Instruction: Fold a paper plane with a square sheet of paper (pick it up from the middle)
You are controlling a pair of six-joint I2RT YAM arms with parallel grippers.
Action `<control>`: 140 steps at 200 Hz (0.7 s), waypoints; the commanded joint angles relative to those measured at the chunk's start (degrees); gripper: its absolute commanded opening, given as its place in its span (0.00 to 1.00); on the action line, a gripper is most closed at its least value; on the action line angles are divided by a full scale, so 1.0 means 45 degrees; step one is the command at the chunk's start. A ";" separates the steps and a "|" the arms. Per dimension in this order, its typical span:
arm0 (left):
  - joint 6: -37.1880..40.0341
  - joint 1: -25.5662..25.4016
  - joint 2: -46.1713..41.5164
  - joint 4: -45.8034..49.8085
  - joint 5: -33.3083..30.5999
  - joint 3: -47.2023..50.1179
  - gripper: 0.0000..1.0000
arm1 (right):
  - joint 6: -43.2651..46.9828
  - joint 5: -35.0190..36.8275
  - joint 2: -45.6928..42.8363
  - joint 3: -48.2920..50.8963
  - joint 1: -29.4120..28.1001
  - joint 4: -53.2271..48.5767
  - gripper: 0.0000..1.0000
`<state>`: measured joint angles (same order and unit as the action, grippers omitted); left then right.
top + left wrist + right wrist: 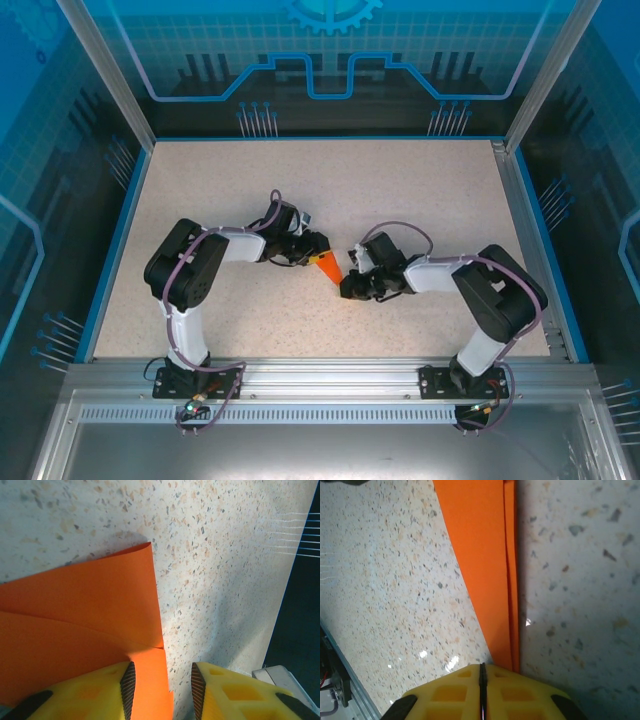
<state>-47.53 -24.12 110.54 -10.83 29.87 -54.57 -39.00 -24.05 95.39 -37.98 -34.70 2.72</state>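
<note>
Straddling orange paper (80, 610) edge, my left hand (161, 680) partly open; right hand (482, 672) closed at its narrow end; bench (215, 555) free beyond.

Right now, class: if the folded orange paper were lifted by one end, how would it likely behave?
Probably very light and floppy: the paper looks thin, one flap lifting off the table. Likely stiffer lengthwise, since folded layers overlap along its edge. It may slide easily on the smooth top.

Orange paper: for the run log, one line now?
paper folded | left gripper partly open over its edge | right gripper shut at tip
</note>
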 commanded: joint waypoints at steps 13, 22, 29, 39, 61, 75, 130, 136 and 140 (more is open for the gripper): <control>0.0498 0.0049 0.0821 0.1020 -0.0801 0.0231 0.38 | -0.0085 0.0313 -0.0263 0.1146 0.0189 -0.1810 0.10; 0.0503 0.0060 0.0826 0.1019 -0.0813 0.0224 0.39 | -0.0056 0.0326 -0.0383 0.1245 0.0264 -0.1902 0.10; 0.0503 0.0058 0.0826 0.1000 -0.0788 0.0229 0.38 | -0.0010 0.0328 -0.0479 0.1305 0.0306 -0.1946 0.10; 0.0518 0.0060 0.0827 0.1000 -0.0775 0.0243 0.38 | 0.0015 0.0292 -0.0658 0.1311 0.0395 -0.2058 0.10; 0.0541 0.0063 0.0835 0.1020 -0.0747 0.0212 0.39 | -0.0004 0.0107 -0.1193 0.1235 0.0544 -0.2149 0.11; 0.0550 0.0062 0.0823 0.1022 -0.0710 0.0201 0.39 | -0.0071 -0.0186 -0.1617 0.0996 0.0551 -0.2063 0.11; 0.0503 0.0047 0.0823 0.0981 -0.0659 0.0231 0.39 | -0.0414 -0.0406 -0.1246 -0.0751 0.0446 -0.1234 0.12; 0.0503 0.0057 0.0826 0.0981 -0.0652 0.0231 0.39 | -0.0484 -0.0337 -0.1046 -0.0944 0.0422 -0.1122 0.12; 0.0482 0.0048 0.0826 0.0978 -0.0649 0.0250 0.39 | -0.0536 -0.0320 -0.0906 -0.1055 0.0425 -0.1077 0.12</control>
<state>-47.51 -24.12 110.54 -10.83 29.89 -54.57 -40.05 -24.69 88.53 -38.50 -32.95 -3.36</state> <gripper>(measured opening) 0.385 0.121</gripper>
